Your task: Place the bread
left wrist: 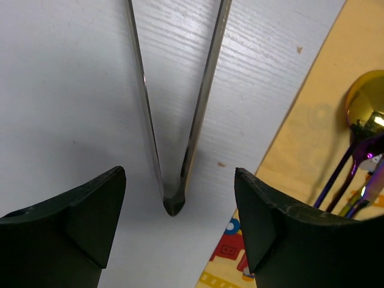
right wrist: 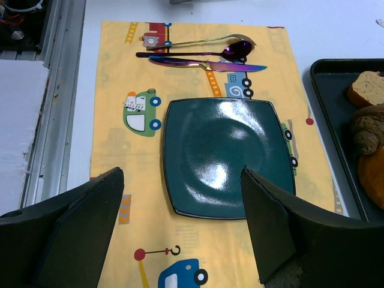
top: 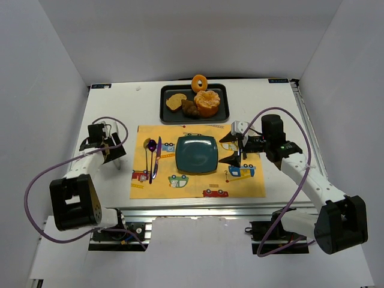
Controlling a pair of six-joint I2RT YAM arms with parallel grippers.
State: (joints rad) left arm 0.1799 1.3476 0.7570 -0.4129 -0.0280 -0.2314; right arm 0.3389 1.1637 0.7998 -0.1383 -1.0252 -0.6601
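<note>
The bread (top: 176, 102) is a small golden slice with a brown crust, lying at the left of the black tray (top: 170, 116) at the back; its end also shows in the right wrist view (right wrist: 369, 88). The teal square plate (top: 196, 153) sits bare on the yellow placemat (top: 198, 183). My right gripper (top: 231, 149) hovers open just right of the plate (right wrist: 228, 156), its jaws (right wrist: 182, 174) holding nothing. My left gripper (top: 115, 150) is open by the mat's left edge. Between its fingers (left wrist: 180, 180) lies the joined end of metal tongs (left wrist: 173, 201), flat on the table and not gripped.
On the tray beside the bread are a dark lumpy pastry (top: 190, 108), an orange peeled fruit (top: 207, 103) and a ring donut (top: 200, 82). A spoon (top: 150, 157) and a knife (top: 157, 157) lie left of the plate. White walls enclose the table.
</note>
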